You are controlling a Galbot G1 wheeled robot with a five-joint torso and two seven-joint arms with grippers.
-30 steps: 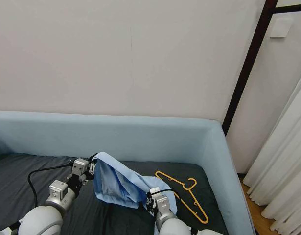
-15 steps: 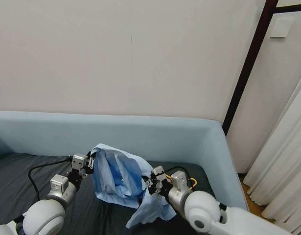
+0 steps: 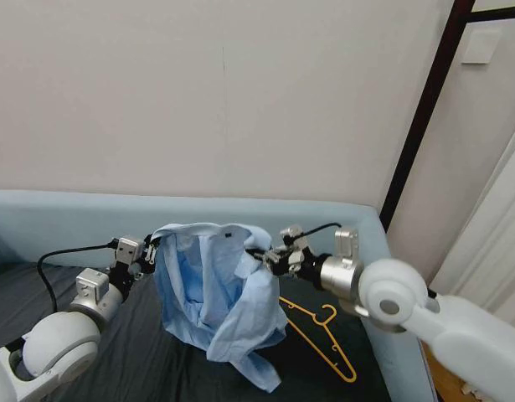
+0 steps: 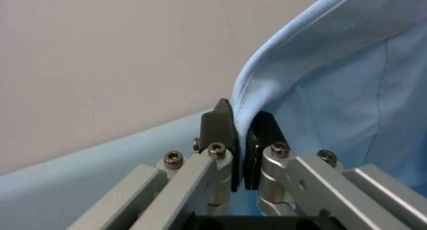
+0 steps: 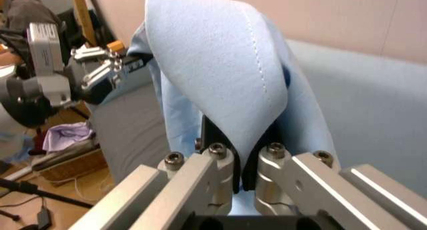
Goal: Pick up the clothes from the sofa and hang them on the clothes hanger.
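Note:
A light blue shirt (image 3: 219, 293) hangs in the air above the dark sofa seat (image 3: 115, 360), stretched between both grippers. My left gripper (image 3: 157, 248) is shut on the shirt's left shoulder edge; the left wrist view shows the fabric (image 4: 320, 74) pinched between its black pads (image 4: 217, 127). My right gripper (image 3: 261, 258) is shut on the shirt's right shoulder, and the cloth (image 5: 220, 74) drapes over its fingers (image 5: 212, 140). An orange clothes hanger (image 3: 320, 335) lies flat on the seat below the right arm.
The sofa's pale blue backrest (image 3: 73, 222) and right armrest (image 3: 387, 335) border the seat. A plain wall rises behind. A dark door frame (image 3: 420, 109) and white curtain (image 3: 491, 243) stand at the right. A basket with cloth (image 5: 63, 150) sits on the floor.
Both grippers have risen, lifting the shirt off the seat and spreading it open. The right arm swung out to the right, uncovering the hanger.

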